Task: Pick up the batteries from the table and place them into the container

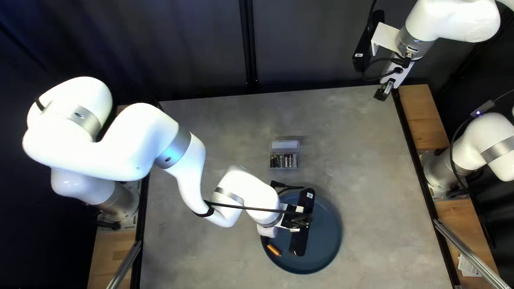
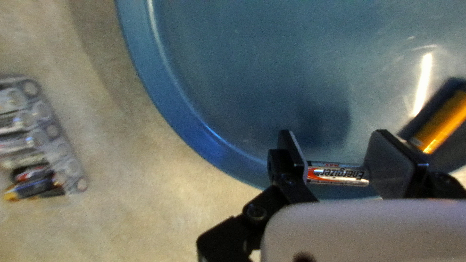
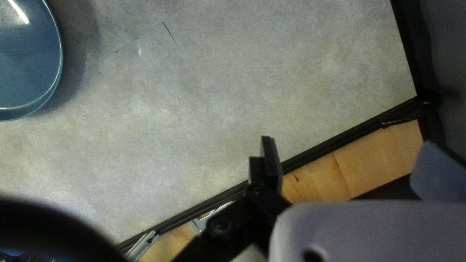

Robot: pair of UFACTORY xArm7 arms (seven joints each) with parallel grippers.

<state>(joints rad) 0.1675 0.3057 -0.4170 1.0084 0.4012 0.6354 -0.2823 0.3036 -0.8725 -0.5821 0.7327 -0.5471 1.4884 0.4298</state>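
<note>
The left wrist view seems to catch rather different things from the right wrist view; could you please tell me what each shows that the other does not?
Only the left wrist view: the left gripper shut on a battery by its ends, an orange battery on the plate, and the container with batteries inside.

Only the right wrist view: the right gripper, open, and a wooden strip beyond the table's black edging.

Both: the blue plate and grey table.

printed lettering (image 2: 343,173) on a silver-and-orange battery (image 2: 335,180), small white labels (image 1: 309,194) on black wrist mounts (image 1: 302,233), printed white sheet (image 1: 468,266)
</note>
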